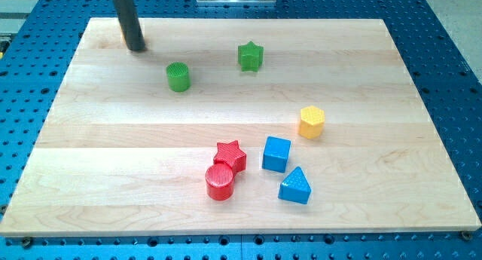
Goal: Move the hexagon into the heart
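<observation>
The yellow hexagon (311, 122) lies right of the board's middle. No heart-shaped block shows clearly. A thin yellowish sliver (144, 41) peeks out beside the rod at the view's top left, and I cannot tell what it is. My tip (136, 48) rests on the board at the top left, far from the hexagon. It is up and to the left of a green cylinder (178, 77).
A green star (250, 56) sits at the top centre. A red star (230, 155) touches a red cylinder (220, 182) at the bottom centre. A blue cube (276, 154) and a blue triangle (295, 186) lie below and to the left of the hexagon. The wooden board (90, 162) sits on a blue perforated table.
</observation>
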Tool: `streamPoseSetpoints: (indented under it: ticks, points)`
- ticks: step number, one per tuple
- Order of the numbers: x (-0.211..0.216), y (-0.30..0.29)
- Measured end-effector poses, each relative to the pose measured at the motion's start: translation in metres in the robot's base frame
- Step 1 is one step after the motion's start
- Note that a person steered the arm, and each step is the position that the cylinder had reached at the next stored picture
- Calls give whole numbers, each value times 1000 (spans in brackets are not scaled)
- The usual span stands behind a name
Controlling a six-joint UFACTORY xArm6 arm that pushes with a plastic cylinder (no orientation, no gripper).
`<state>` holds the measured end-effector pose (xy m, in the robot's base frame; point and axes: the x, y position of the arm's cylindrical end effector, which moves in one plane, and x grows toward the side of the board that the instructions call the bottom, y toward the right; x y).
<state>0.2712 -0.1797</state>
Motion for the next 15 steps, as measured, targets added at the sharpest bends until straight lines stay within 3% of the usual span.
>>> streamPoseSetpoints:
  ticks: [1,2,3,6,7,9,10,11,15]
  points:
    - [-24,20]
    - [-43,-20]
    - [-35,-19]
    - [-55,231]
    - [-1,311]
    - [161,406]
    - [204,373]
    - [204,360]
    - [183,106]
